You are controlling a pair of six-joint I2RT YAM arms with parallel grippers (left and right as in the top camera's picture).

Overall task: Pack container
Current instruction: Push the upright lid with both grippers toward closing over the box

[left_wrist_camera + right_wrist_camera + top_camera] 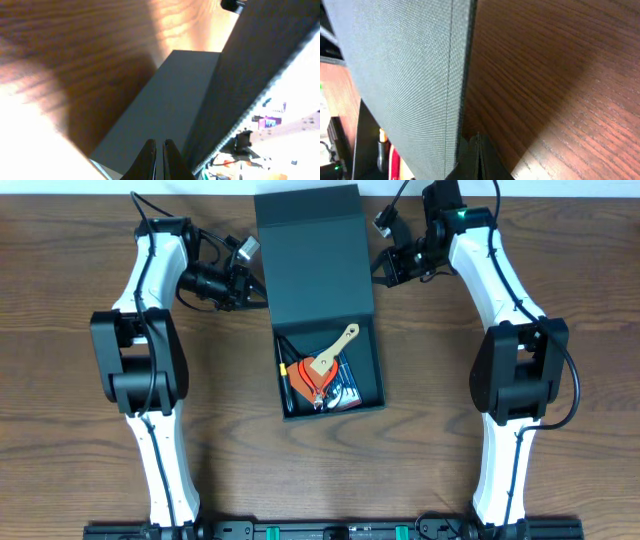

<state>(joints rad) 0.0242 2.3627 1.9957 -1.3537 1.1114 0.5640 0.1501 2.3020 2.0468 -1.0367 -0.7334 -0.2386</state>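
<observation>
Closely, right claw (pixel 478 152) flanks container's (pixel 379 370) lid edge (pixel 462 75).

The overhead view faces straight down over the whole table (pixel 60 380). The wrist views look past the left gripper (pixel 159 159) and right gripper (pixel 478 152), close on the container (pixel 312 260) lid just ahead.

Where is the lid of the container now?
In the overhead view the lid of the container stands open at the far middle of the table, between the left hand and the right hand.
</observation>
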